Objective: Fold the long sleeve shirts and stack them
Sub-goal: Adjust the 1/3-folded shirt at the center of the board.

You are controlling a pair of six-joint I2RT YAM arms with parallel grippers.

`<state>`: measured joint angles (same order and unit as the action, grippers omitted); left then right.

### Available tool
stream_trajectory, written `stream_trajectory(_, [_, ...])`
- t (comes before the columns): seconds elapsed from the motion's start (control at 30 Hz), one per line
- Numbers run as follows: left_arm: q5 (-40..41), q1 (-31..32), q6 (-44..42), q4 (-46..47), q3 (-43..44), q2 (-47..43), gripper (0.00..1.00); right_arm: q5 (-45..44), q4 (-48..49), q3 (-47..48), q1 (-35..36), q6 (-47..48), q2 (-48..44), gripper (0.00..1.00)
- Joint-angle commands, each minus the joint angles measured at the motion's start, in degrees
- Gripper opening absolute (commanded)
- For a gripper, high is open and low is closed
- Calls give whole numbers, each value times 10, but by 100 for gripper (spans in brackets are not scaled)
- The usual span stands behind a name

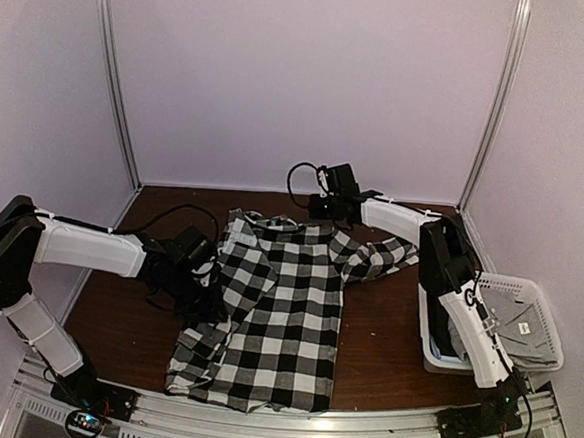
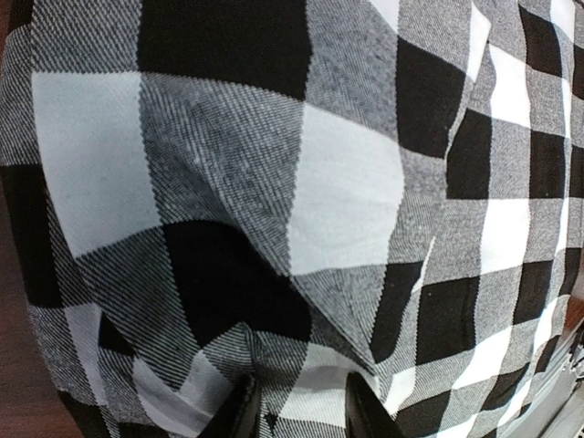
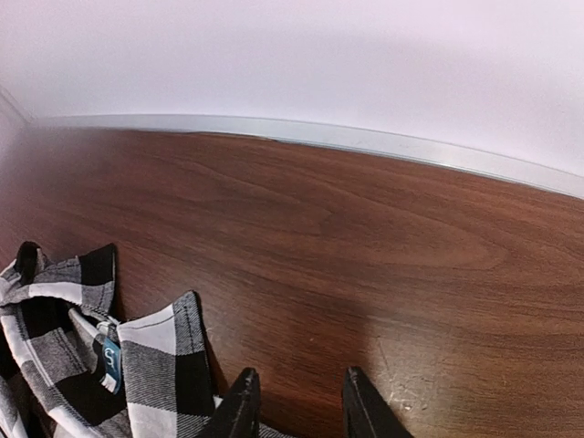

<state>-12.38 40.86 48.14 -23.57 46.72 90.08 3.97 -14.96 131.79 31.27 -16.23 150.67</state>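
Left gripper (image 2: 301, 412) is open at the side edge of the checked shirt (image 1: 281, 308), apparently to fold it inward, while right gripper (image 3: 297, 401) is hovering open-jawed and empty beside the collar (image 3: 100, 333).

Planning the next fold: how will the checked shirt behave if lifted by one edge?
Probably floppy: the checked shirt lies rumpled in soft folds, so it should sag when lifted. Pushed, it likely wrinkles rather than slides on the wooden table.

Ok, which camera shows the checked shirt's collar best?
Right wrist: the collar lies close at lower left, blue label showing. Top external shows it small at the far end of the checked shirt. Left wrist shows only checked cloth, no collar.
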Motion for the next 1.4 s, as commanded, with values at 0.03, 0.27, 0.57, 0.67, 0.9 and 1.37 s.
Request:
stream_trajectory(0.03, [-7, 0, 1, 29, -5, 6, 33, 35, -1, 13, 1, -10, -25, 36])
stream_trajectory(0.27, [-9, 0, -1, 33, 6, 11, 33, 85, 13, -97, 36, 24, -121, 35])
stream_trajectory(0.57, [-18, 0, -3, 47, 8, 24, 33, 101, 20, -154, 118, 39, -134, 10])
stream_trajectory(0.67, [-18, 0, -5, 48, 7, 24, 33, 93, 11, -122, 129, 32, -97, 3])
stream_trajectory(0.9, [-21, 0, -4, 57, -5, 22, 33, 29, 22, -62, 118, 17, -24, 0])
stream_trajectory(1.37, [-36, 0, -4, 73, -1, 40, 33, 42, 88, 45, 66, -25, 69, 13])
